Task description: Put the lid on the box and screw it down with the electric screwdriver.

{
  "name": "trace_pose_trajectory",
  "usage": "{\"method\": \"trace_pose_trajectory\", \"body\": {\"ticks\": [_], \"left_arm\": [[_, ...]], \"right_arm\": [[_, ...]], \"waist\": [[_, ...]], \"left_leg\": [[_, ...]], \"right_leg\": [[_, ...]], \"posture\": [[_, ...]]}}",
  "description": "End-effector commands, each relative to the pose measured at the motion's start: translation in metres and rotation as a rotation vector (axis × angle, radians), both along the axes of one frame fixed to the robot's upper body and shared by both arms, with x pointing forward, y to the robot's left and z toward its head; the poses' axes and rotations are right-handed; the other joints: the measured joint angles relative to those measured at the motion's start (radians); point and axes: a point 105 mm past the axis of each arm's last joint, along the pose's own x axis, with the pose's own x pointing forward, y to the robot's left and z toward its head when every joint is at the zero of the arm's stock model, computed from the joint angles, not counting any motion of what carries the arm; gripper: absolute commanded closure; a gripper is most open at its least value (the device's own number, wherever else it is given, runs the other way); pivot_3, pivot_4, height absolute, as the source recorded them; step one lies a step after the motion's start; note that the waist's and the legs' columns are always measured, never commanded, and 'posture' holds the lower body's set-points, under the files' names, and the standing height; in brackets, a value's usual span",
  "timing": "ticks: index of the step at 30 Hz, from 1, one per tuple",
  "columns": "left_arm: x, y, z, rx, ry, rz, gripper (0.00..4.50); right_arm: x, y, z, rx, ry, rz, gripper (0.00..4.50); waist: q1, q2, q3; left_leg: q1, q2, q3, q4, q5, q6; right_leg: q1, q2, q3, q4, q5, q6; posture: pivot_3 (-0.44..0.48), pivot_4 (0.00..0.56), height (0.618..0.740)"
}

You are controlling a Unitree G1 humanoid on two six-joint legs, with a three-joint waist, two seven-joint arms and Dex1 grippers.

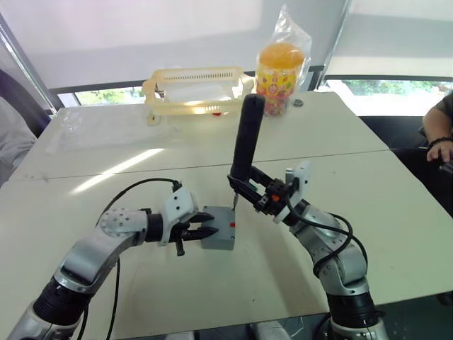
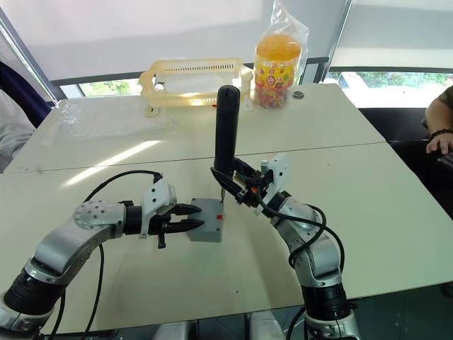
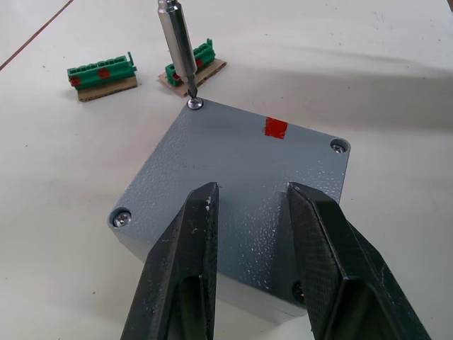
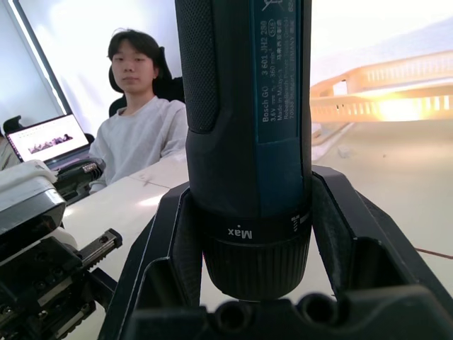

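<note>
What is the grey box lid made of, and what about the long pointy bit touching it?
The lid looks like grey-blue painted metal or hard plastic; its speckled, slightly rough surface leaves that open. The bit of the electric screwdriver looks like bare metal, since it is silvery and shiny, as are the screws in the lid's corners.
</note>
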Motion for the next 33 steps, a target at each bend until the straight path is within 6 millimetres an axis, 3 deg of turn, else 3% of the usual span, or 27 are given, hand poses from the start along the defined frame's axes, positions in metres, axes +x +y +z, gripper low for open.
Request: {"method": "trace_pose_trajectory", "body": {"ticks": [1,14,33], "left_arm": [[0.001,0.002,-0.004,0.017,0.017,0.015,2.98],[0.001,0.005,-0.006,0.022,0.021,0.022,2.98],[0.002,0.003,-0.009,0.02,0.024,0.021,2.98]], "right_arm": [[-0.006,0.004,0.017,0.029,-0.08,0.022,2.74],[-0.011,0.004,0.033,0.036,-0.145,0.019,2.74],[-0.017,0.008,0.024,0.031,-0.109,0.04,2.74]], "waist": [[0.0,0.0,0.0],[0.0,0.0,0.0],[0.0,0.0,0.0]], "left_leg": [[0.0,0.0,0.0,0.0,0.0,0.0],[0.0,0.0,0.0,0.0,0.0,0.0],[0.0,0.0,0.0,0.0,0.0,0.0]], "right_leg": [[0.0,0.0,0.0,0.0,0.0,0.0],[0.0,0.0,0.0,0.0,0.0,0.0],[0.0,0.0,0.0,0.0,0.0,0.0]], "posture": [[0.0,0.15,0.74],[0.0,0.15,0.74],[0.0,0.15,0.74]]}}
